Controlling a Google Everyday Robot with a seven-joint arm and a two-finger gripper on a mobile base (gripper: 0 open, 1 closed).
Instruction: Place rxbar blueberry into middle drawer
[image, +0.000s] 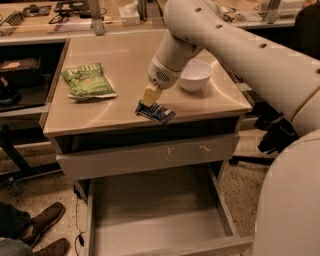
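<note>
Nearest the camera, the middle drawer (155, 207) stands pulled out under the table, its flat grey-beige bottom bare, and the robot's pale rounded body (292, 205) fills the lower right corner beside it. A brown shoe (42, 221) rests on the speckled floor to the drawer's left. Just above the open drawer is a closed drawer front (150, 156) marked with pale scratches, set under the front edge of the tabletop (120, 55). The rxbar blueberry (157, 113), in its dark navy wrapper, is at the front edge of the tabletop near the middle, tilted, with its left end raised; it is not in the drawer. The gripper (148, 101) points down at that raised end, and its yellowish fingers (150, 93) are pinched close together on the bar's end, grasping it. Whether the bar's lower end touches the tabletop cannot be told. Farther back, a green chip bag (88, 80) lies flat toward the left edge, well apart from the bar. A white bowl (195, 75) sits toward the right edge, just behind the robot's wrist. The arm (240, 45) slants in from the upper right across the far right corner. Beyond the far edge stands a tissue box (131, 13).
</note>
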